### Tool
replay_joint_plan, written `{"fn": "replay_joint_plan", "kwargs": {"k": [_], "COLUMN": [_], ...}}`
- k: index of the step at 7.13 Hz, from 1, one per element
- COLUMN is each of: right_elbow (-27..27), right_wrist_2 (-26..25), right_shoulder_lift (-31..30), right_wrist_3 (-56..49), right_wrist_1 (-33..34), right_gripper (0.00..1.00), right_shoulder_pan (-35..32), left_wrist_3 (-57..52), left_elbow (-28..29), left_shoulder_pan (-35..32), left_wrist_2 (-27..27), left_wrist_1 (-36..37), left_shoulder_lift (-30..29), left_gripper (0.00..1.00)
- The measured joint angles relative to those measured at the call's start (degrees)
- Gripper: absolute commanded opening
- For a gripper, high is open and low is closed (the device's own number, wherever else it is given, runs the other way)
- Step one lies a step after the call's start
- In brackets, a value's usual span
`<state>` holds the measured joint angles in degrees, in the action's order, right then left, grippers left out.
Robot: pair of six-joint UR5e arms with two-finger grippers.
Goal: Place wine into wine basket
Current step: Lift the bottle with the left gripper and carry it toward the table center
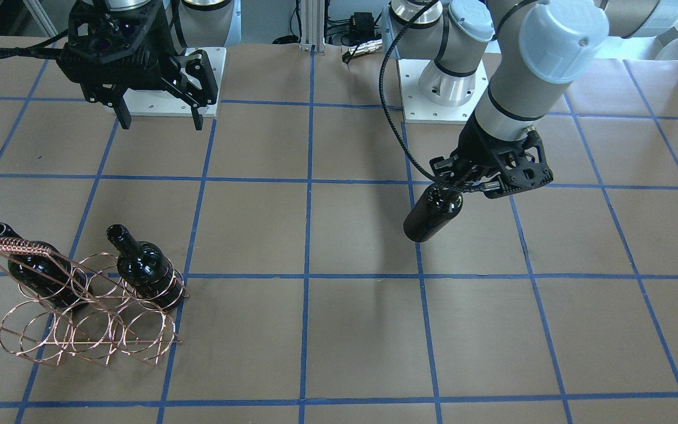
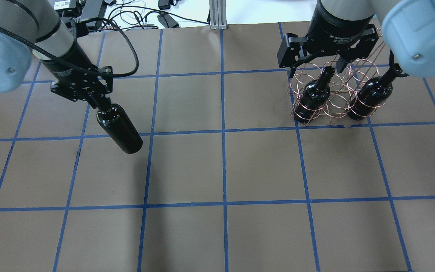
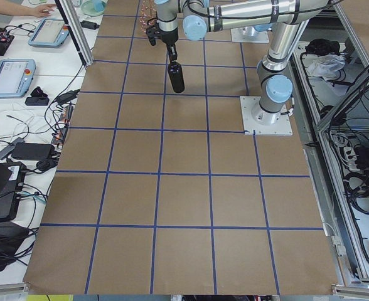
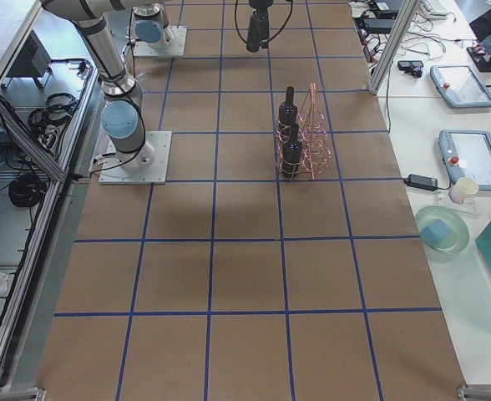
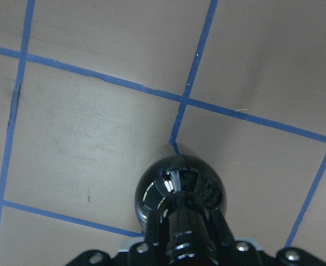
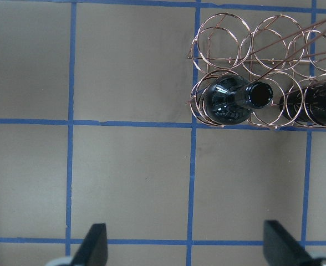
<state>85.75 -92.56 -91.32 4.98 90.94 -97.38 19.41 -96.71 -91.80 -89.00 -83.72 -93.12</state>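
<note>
Black wine (image 2: 121, 130) hangs, seemingly neck-clamped, in left pincer (image 2: 102, 104).

I'm looking down on a brown paper tabletop (image 2: 187, 166) ruled into big squares by blue tape (image 2: 223, 151). It spreads out on every side beneath the left end effector (image 2: 102, 105) and the right end effector (image 2: 315, 68). The light is even and comes from above. A soft shadow (image 2: 161, 177) lies on the paper just base-side of the left end effector. Beyond that end effector, past the tabletop's far edge, black cables (image 2: 142, 17) trail beside an aluminium post (image 2: 215, 15). Beyond the right end effector, a white desk (image 4: 412, 134) carries control tablets (image 4: 477, 159), a paper cup (image 4: 461, 190) and a teal bowl (image 4: 442, 227).
</note>
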Motion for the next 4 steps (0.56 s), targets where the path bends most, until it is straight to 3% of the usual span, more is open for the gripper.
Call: {"fn": "replay_joint_plan", "kwargs": {"k": [4], "right_elbow": [-0.03], "right_wrist_2": [0.08], "right_shoulder_lift": [0.08], "right_wrist_3": [-0.09], "right_wrist_1": [-0.01], "right_gripper": [1.00], "right_shoulder_pan": [0.00], "left_wrist_3": [12.94], "left_elbow": [-4.14], "left_shoulder_pan": [-9.16], "left_wrist_2": [-0.23], "left_wrist_1": [0.72], "left_shoulder_lift": [2.59], "left_gripper": [0.00]}}
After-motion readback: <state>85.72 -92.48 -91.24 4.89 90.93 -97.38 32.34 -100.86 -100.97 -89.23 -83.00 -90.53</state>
